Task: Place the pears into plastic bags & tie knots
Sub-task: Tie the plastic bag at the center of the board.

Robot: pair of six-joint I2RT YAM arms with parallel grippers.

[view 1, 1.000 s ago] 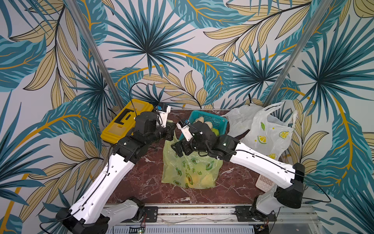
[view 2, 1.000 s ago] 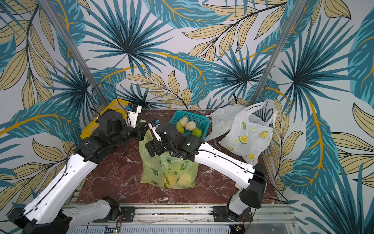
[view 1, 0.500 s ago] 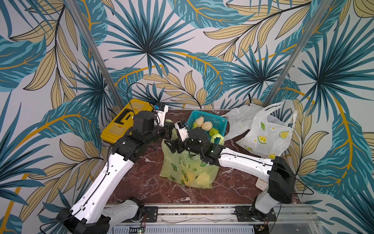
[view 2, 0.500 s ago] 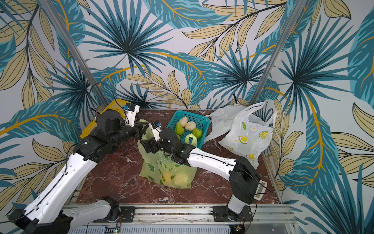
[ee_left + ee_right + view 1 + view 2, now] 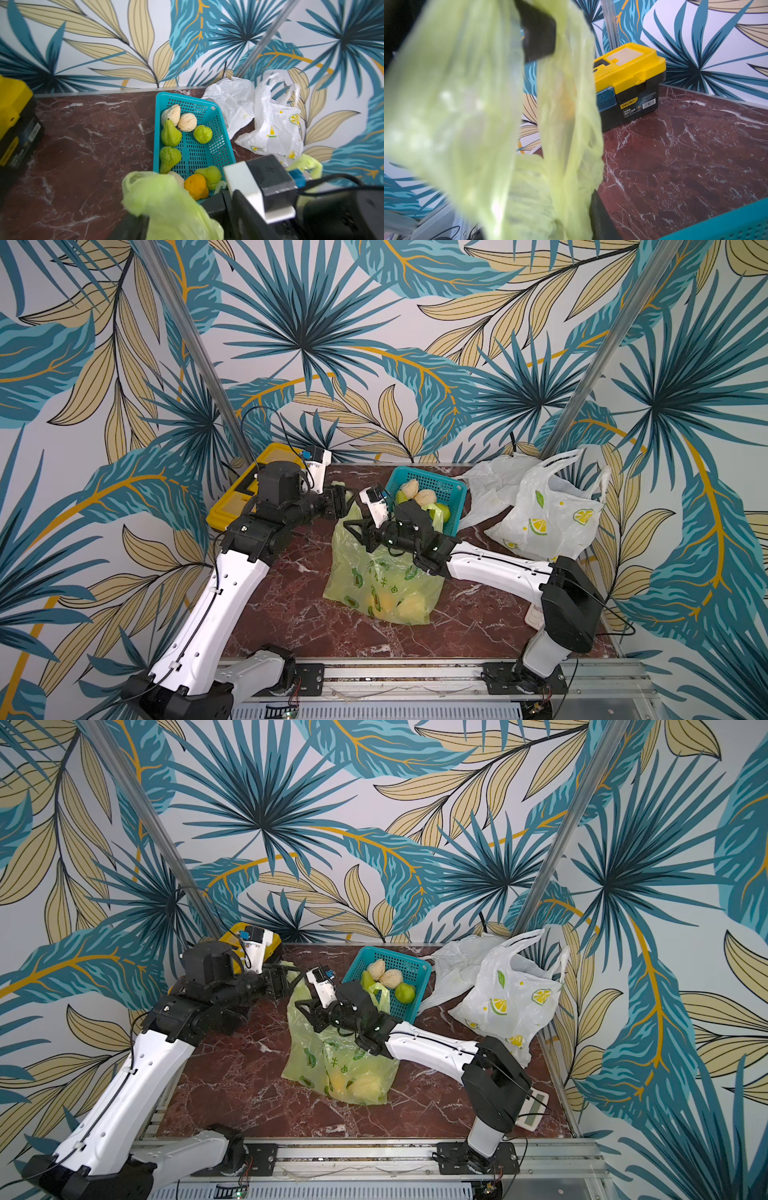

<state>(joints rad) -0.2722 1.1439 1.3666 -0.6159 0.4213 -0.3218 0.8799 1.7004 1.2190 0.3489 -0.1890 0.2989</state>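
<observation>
The lime-green bag [image 5: 374, 572] [image 5: 332, 1056] stands mid-table with yellowish pears [image 5: 390, 601] in its bottom. More pears [image 5: 424, 495] [image 5: 170, 134], green, cream and one orange, lie in the teal basket [image 5: 453, 489]. My left gripper [image 5: 347, 499] [image 5: 176, 224] is at the bag's upper left handle, fingers apart, with the plastic loose between them. My right gripper [image 5: 353, 531] [image 5: 550, 218] is just below it. Green plastic is bunched in its jaws; one finger [image 5: 600, 218] shows and the other is hidden. The lemon-print bag [image 5: 552, 514] and the plain white bag [image 5: 486, 485] lie at the back right.
A yellow and black toolbox [image 5: 237, 497] [image 5: 629, 68] sits at the back left corner, close behind my left arm. A small white device [image 5: 534, 1110] lies near the front right, beside my right arm's elbow. The teal basket stands right behind the green bag.
My left gripper has opened on the bag's handle. My right gripper has swung left from over the bag to that handle and closed in on the plastic.
</observation>
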